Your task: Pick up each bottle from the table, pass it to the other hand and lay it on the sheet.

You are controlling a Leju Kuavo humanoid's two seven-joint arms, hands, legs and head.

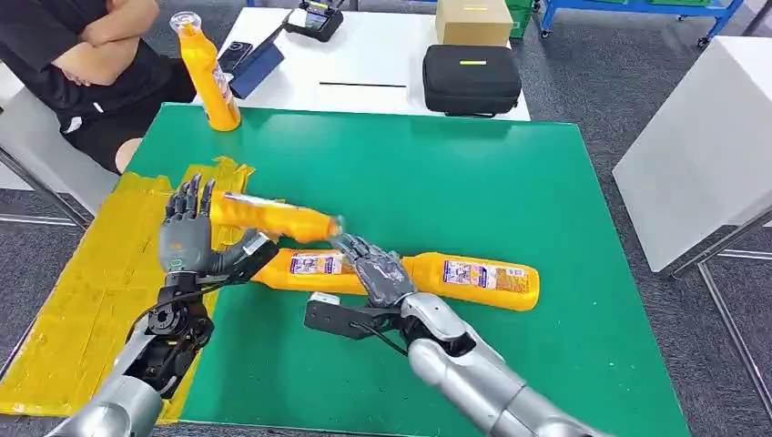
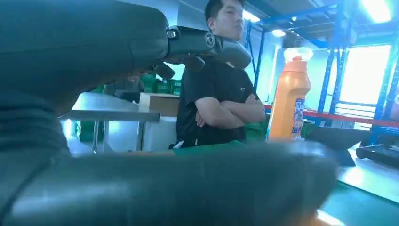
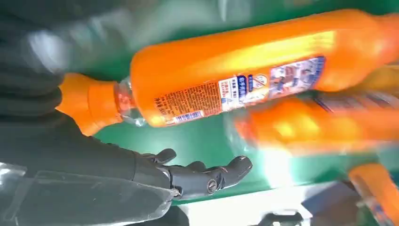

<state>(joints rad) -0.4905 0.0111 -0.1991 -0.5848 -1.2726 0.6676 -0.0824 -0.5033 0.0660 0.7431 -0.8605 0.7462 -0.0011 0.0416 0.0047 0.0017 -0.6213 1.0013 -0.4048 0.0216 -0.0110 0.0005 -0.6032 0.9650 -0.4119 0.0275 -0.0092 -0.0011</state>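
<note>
My left hand (image 1: 187,238) is open and empty, the bottle moving loose just beside the yellow sheet (image 1: 82,291); my right hand (image 1: 378,271) hangs released. A loose hold could drop it short.

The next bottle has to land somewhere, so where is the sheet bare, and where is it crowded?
The yellow sheet is bare left of the left hand. Crowded: mid-table, where the loose bottle, two lying bottles and the right hand meet.

Two bottles (image 1: 401,273) lie end to end on the mat (image 1: 473,182), a third (image 1: 208,68) standing at its far-left corner (the sheet (image 1: 82,291) lies left); a case (image 1: 471,79) sits behind.
</note>
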